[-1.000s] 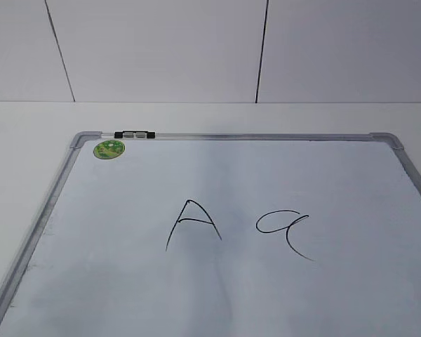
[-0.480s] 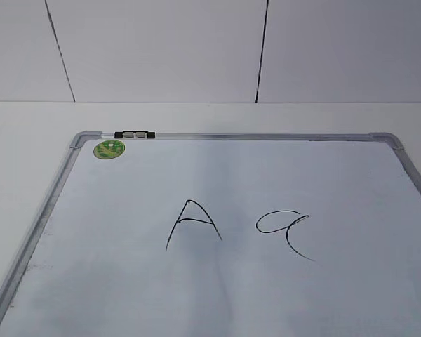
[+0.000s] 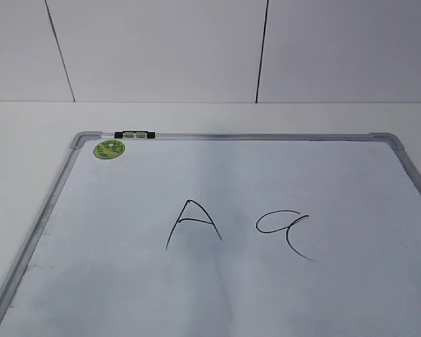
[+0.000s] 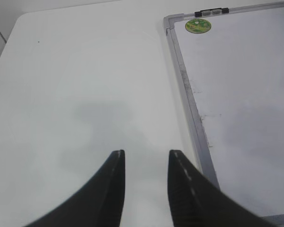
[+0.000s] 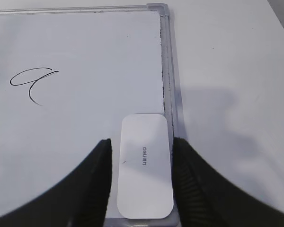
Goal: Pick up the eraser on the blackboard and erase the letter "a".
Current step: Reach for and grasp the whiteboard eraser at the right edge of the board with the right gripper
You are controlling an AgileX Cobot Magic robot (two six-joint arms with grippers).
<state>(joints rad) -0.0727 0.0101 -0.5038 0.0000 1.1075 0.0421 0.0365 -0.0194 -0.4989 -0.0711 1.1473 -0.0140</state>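
Right hand (image 5: 142, 146) sits with fingers apart, well above my eraser (image 5: 145, 165), whose long axis runs near-to-far.

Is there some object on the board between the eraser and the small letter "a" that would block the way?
Nothing visible. In the right wrist view, the eraser lies below the right hand's fingers by the blackboard's right frame; only bare board separates it from the letter "a".

You have a white table (image 3: 28, 140) under everything, meeting a white panelled wall (image 3: 161, 49) with two dark seams. A capital "A" (image 3: 193, 223) is drawn in black, and a small black-and-white clip (image 3: 134, 133) sits near a round green sticker (image 3: 109, 149) — upper left.
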